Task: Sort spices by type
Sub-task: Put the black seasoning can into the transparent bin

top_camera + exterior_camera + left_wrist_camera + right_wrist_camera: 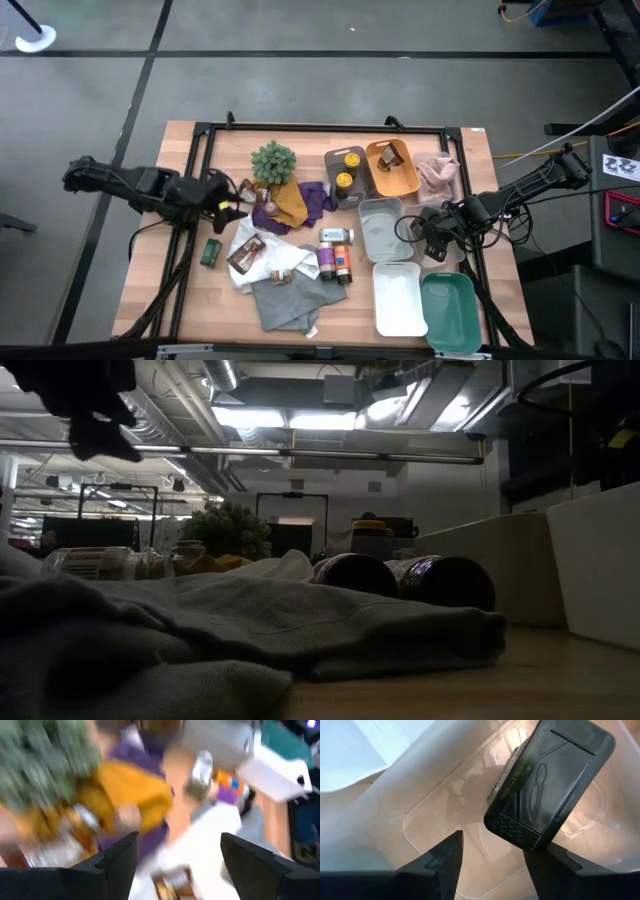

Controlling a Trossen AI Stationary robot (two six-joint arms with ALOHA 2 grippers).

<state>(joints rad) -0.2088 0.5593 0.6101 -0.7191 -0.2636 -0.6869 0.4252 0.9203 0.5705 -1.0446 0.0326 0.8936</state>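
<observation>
My left gripper (236, 204) (180, 840) is open and empty above the mustard and purple cloths (290, 203), beside the bushy plant (273, 162). My right gripper (421, 232) (492, 842) is open over a clear tray (450, 815) at the table's right. A dark flat packet (550, 785) leans tilted in that tray, just past one finger. On the table lie a green tin (210, 252), a brown foil packet (245, 255) and several bottles (336, 260). Two yellow-topped tins (348, 170) sit in a grey tray. My right gripper comes at the clear tray from above. One finger (547, 865) stands right at the dark packet's lower corner (532, 842). I cannot tell whether it touches. The packet rests tilted against the tray's inside.
An orange tray (405, 183) holding a packet, a pink cloth (437, 175), an empty grey tray (380, 225), a white tray (397, 298) and a teal tray (450, 312) fill the right side. Grey and white cloths (285, 295) lie at the front middle.
</observation>
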